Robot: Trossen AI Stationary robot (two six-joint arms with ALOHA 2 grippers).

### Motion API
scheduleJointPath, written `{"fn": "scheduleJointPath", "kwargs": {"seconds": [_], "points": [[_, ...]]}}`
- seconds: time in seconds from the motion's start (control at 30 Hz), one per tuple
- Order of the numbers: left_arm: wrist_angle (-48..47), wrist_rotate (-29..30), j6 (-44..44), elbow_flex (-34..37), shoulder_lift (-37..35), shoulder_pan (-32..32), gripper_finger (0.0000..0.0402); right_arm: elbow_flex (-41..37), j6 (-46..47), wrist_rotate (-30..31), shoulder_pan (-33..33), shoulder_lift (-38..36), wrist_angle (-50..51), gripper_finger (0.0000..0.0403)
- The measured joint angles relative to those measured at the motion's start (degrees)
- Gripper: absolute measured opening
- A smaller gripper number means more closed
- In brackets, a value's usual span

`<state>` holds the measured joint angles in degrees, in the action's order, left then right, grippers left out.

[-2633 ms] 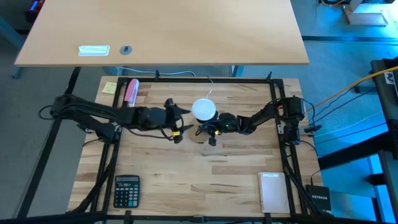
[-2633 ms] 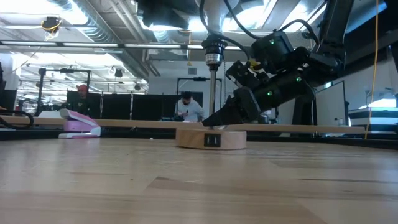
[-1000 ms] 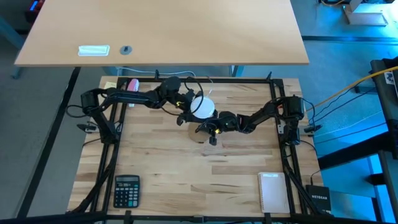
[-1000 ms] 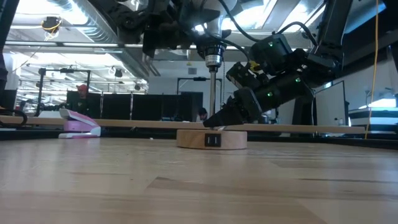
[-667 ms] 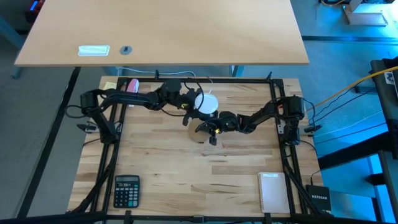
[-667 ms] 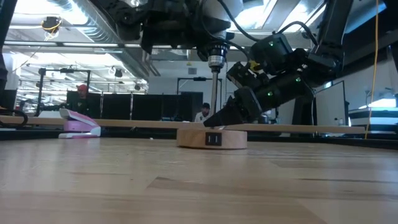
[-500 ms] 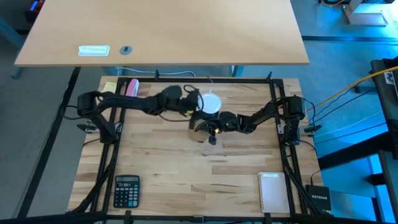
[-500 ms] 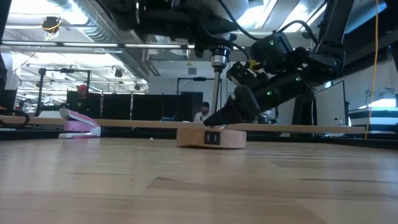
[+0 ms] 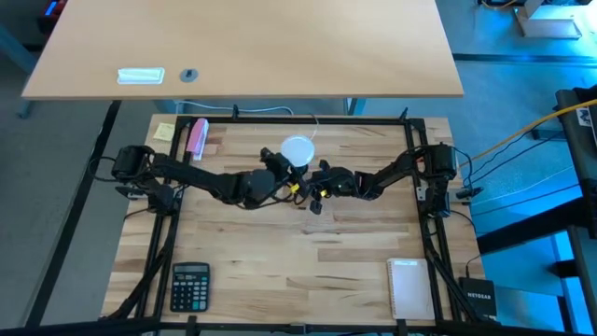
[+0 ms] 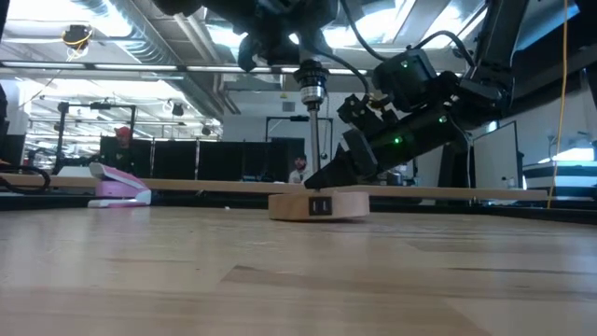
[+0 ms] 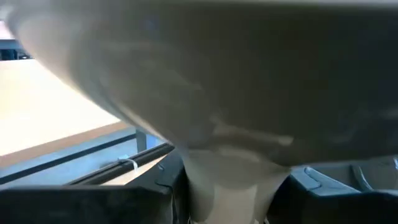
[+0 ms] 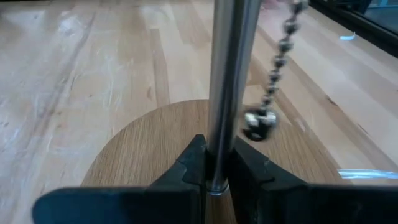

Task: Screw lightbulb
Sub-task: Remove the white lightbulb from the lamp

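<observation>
The white lightbulb (image 9: 297, 149) sits on top of a small lamp: a black socket (image 10: 310, 84) on a thin metal stem (image 10: 316, 140), rising from a round wooden disc (image 10: 317, 205). My left gripper (image 9: 287, 175) reaches in from the table's left and is shut on the bulb, which fills the left wrist view (image 11: 205, 81). My right gripper (image 9: 315, 194) comes from the right and is shut on the stem just above the disc (image 12: 155, 143). A bead chain (image 12: 277, 68) hangs beside the stem. My left gripper has the bulb's narrow neck (image 11: 236, 183) between its two fingers (image 11: 158, 186), below the wide globe. The bulb sits upright on the lamp's socket, high above the table. My right gripper pinches the metal stem's lowest part (image 12: 216, 163) between its two fingers, right above the wooden disc. The fingers slant down from the table's right and lie across the stem. The disc rests on the table.
A pink stapler (image 9: 196, 137) and a yellow note (image 9: 165, 131) lie at the far left, a calculator (image 9: 190, 285) at the near left, a white notepad (image 9: 409, 287) at the near right. People show in the room behind in the low view (image 10: 297, 170).
My left arm has swung from the far side of the bulb toward the near side, and its gripper has closed on the bulb. The lamp's top and bulb have swayed a little toward the table's left. My right gripper has stayed on the stem.
</observation>
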<state>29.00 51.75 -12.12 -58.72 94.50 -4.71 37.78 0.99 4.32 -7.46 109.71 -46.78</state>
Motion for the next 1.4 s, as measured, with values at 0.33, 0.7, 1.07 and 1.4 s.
{"fn": "scheduleJointPath", "kwargs": {"seconds": [0.33,0.7,1.07,1.4], "points": [[-0.18,-4.24,0.92,0.0,-0.02,0.75,0.0145,-0.04,0.47,-0.24,-0.02,0.0,0.27,0.004],[-0.03,-4.87,1.83,0.0,-0.17,0.58,0.0248,-0.11,0.6,-0.35,-0.02,0.0,0.28,0.004],[1.87,-5.04,6.31,0.0,-0.9,-0.3,0.0274,-0.11,0.61,-0.42,-0.07,0.0,0.31,0.004],[3.07,-5.02,6.06,0.0,-0.9,-1.93,0.0273,-0.11,0.38,-0.43,-0.07,0.0,0.3,0.004]]}}
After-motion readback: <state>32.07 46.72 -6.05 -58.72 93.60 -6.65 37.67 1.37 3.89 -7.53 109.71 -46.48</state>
